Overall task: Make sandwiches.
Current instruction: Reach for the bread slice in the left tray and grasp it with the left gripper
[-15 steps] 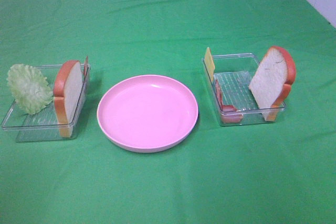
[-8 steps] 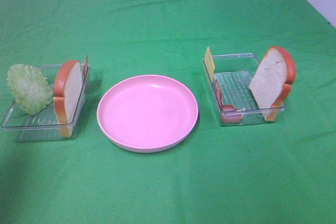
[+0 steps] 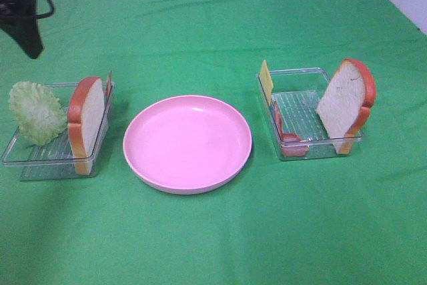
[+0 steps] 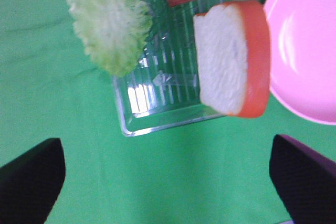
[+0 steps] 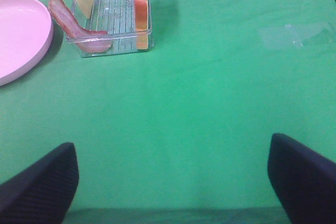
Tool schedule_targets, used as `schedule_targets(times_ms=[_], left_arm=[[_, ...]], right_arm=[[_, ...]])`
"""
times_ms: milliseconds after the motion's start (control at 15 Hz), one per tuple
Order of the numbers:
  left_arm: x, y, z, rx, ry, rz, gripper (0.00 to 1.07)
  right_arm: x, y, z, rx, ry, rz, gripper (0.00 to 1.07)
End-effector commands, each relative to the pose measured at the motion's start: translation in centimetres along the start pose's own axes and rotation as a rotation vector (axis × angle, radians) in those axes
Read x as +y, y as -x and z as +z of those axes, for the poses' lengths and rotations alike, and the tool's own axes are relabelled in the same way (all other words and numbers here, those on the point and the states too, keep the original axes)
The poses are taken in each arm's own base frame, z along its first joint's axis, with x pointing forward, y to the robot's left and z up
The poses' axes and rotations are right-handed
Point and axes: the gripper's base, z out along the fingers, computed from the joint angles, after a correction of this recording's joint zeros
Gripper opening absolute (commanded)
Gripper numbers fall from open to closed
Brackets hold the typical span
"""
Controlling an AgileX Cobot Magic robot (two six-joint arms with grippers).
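Plainly no sandwich exists yet: its parts stand in 2 trays either side of the round plate (image 3: 187,143) at frame centre. At centre left, the left tray (image 3: 47,165) holds ruffled pale lettuce (image 3: 37,113) propped on its outer wall. A left bread (image 3: 87,121) slice stands on edge against the wall nearest the plate, with a reddish strip (image 3: 109,83) tucked behind it. At centre right, the right tray (image 3: 297,108) holds the right bread (image 3: 343,108) leaning on its right wall, thin yellow cheese (image 3: 266,81) upright at its upper-left corner, and wavy bacon (image 3: 287,135) along its left wall. I judge the first pick is still to come. The left arm (image 3: 23,11) shows at upper left, and the left gripper (image 4: 168,182) hangs above the left tray with jaws spread wide and nothing between them. The right gripper (image 5: 173,182) is equally wide apart over bare cloth (image 3: 213,245). Next likely comes a descent onto a slice, pinching its 2 flat faces, then laying it flat on the plate. Trays look like clear, ribbed, rigid plastic, the bread matte with a smooth orange crust, the plate glossy and shallow-rimmed, the cloth soft.
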Motion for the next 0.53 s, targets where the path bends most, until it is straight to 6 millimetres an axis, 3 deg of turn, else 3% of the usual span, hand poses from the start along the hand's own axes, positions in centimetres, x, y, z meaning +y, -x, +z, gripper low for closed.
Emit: schedule_targets(times_ms=[67, 267, 533], left_arm=[[-3.2, 1.0, 2.4, 0.135, -0.023, 0.025, 1.01], [-5.6, 2.5, 6.1, 0.195, -0.02, 0.027, 1.01], [-6.0, 2.7, 8.9, 0.267, -0.04, -0.004, 1.01]], right_arm=[[0.0, -0.1, -0.2, -0.038, 0.0, -0.014, 0.93], [0.0, -0.1, -0.2, -0.038, 0.0, -0.014, 0.93], [0.0, -0.1, -0.2, -0.038, 0.0, -0.014, 0.93]])
